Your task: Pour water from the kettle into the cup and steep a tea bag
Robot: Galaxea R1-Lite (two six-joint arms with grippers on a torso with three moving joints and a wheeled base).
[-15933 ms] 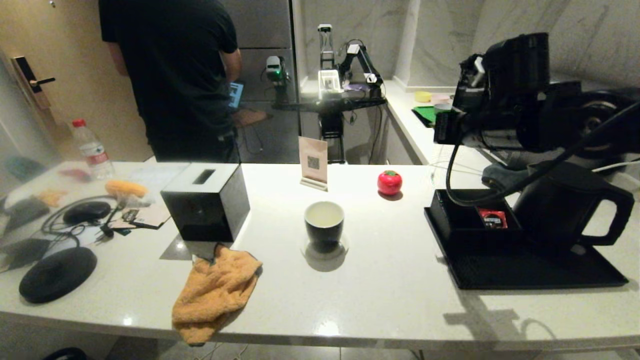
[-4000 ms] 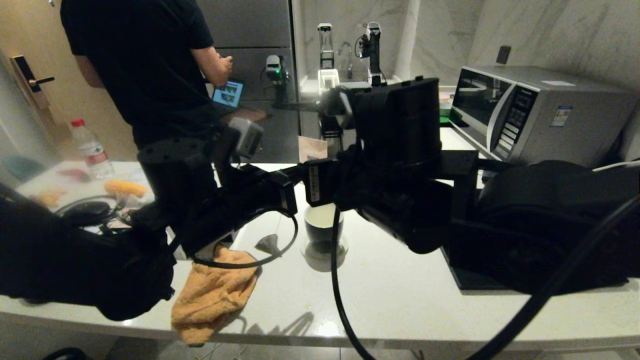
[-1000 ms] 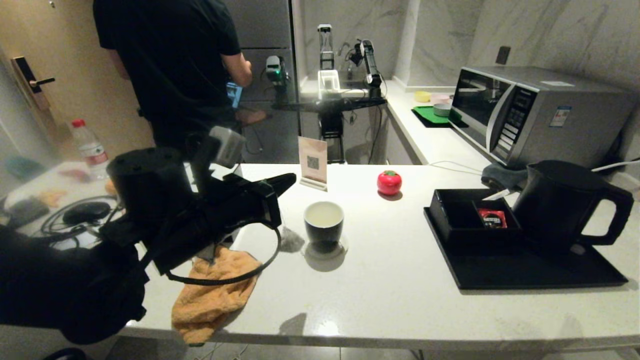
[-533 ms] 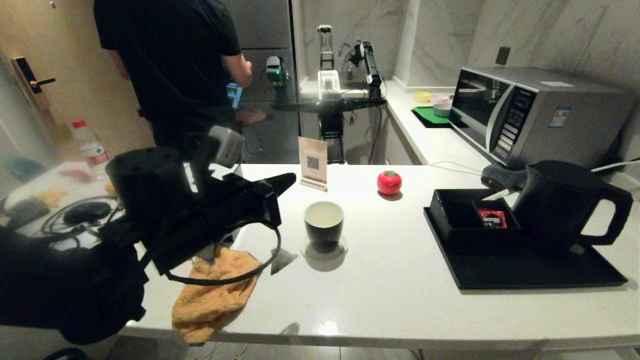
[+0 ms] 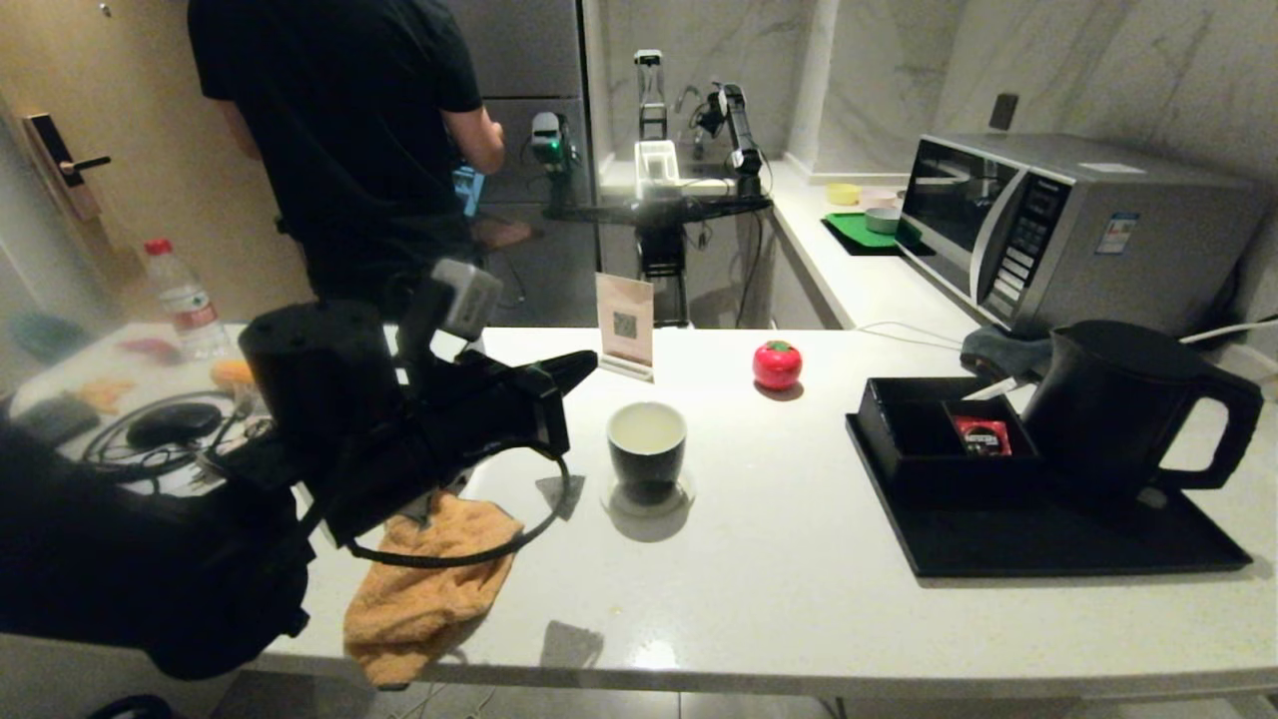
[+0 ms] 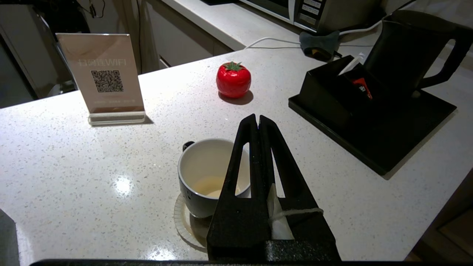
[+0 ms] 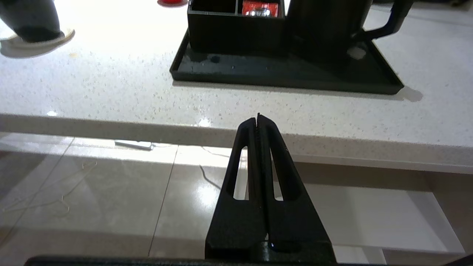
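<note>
The black cup [image 5: 647, 439] with a white inside stands on a round coaster mid-counter and holds a little pale liquid [image 6: 212, 184]. My left gripper [image 5: 589, 361] hovers just left of and above the cup, shut on the tea bag's white tag and string [image 6: 278, 218]. In the left wrist view its tips [image 6: 257, 117] reach over the cup [image 6: 199, 173]. The tea bag [image 5: 556, 496] dangles below, left of the cup and outside it. The black kettle [image 5: 1118, 409] stands on the black tray [image 5: 1048, 544] at the right. My right gripper [image 7: 257, 116] is shut and empty, low in front of the counter edge.
A black box [image 5: 929, 439] with a red sachet sits on the tray beside the kettle. A red tomato-shaped item [image 5: 778, 364] and a QR sign [image 5: 625, 325] stand behind the cup. An orange cloth [image 5: 429, 584] hangs over the front edge. A person [image 5: 349, 150] stands beyond the counter; a microwave [image 5: 1058, 230] is at back right.
My left gripper has moved a long way in from the left to near the cup, and the tea bag hangs beneath it. The right arm, in front of the head camera four seconds ago, has left that view.
</note>
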